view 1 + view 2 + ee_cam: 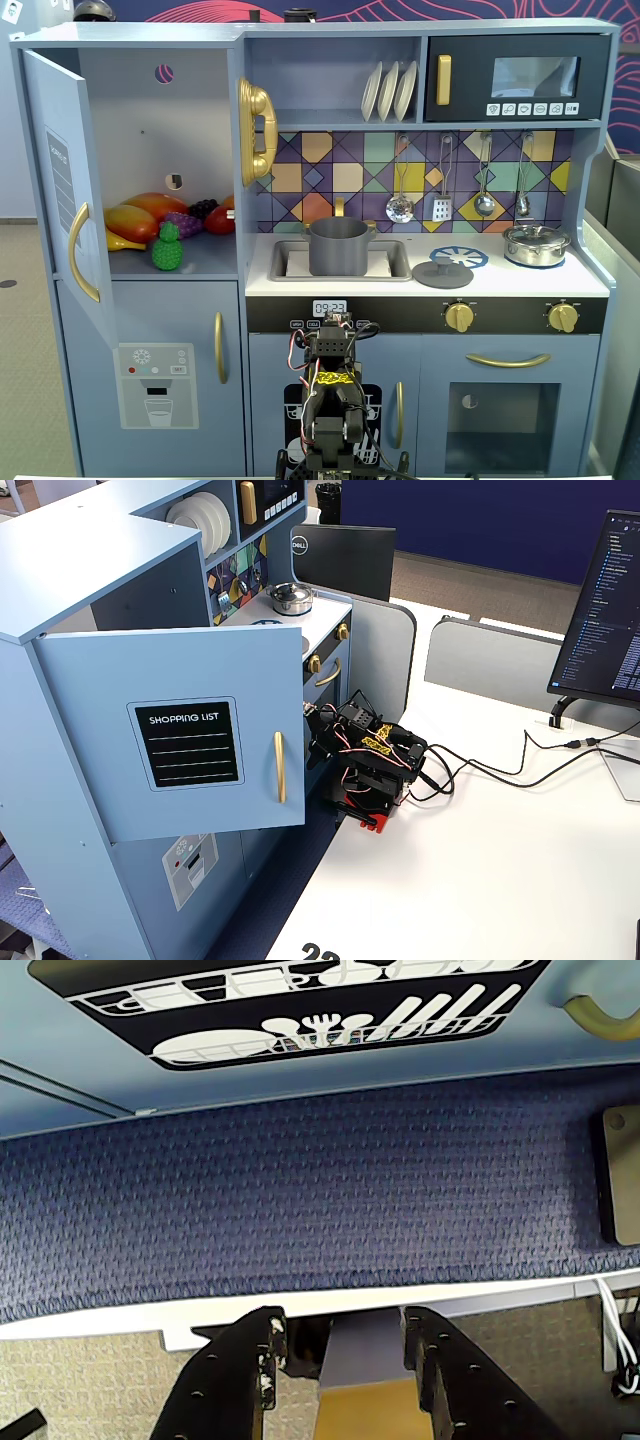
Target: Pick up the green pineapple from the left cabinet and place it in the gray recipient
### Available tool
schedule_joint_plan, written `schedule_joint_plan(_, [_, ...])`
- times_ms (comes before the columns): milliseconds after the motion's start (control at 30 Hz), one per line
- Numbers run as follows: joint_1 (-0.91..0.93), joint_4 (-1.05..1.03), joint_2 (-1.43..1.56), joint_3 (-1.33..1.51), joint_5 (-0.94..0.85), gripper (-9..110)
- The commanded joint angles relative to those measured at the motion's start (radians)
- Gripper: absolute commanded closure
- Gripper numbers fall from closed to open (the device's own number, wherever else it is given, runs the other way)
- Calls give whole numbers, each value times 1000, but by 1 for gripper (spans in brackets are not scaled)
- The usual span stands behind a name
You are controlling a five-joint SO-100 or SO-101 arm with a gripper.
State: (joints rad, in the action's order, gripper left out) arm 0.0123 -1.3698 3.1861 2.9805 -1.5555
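In a fixed view, the left cabinet [150, 160] is seen with its door [62, 190] swung open, and the green pineapple [167, 248] is found standing upright at the front of its shelf, just before a pile of other toy fruit [160, 215]. To the right of it, the gray recipient [339, 246] is set in the sink [396, 262], with a flat gray lid [442, 273] laid on the counter beside it and a shiny silver lidded pot [536, 243] placed farther right. Below the counter, the arm [333, 400] is shown folded low against the kitchen's front. In the wrist view, the gripper [340, 1345] is seen with its jaws parted and nothing held between them, pointed down over blue carpet [300, 1190]. In another fixed view, the arm [370, 765] is seen at the edge of a white table [480, 870].
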Motion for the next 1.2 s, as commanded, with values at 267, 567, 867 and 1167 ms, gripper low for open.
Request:
schedule_joint_plan(267, [29, -160, -6, 23, 40, 101])
schedule_joint_plan(567, [-298, 67, -11, 21, -40, 101])
schedule_joint_plan(867, [-881, 1236, 34, 14, -20, 97])
schedule_joint_plan(1167, [-867, 1367, -288, -308, -94, 88])
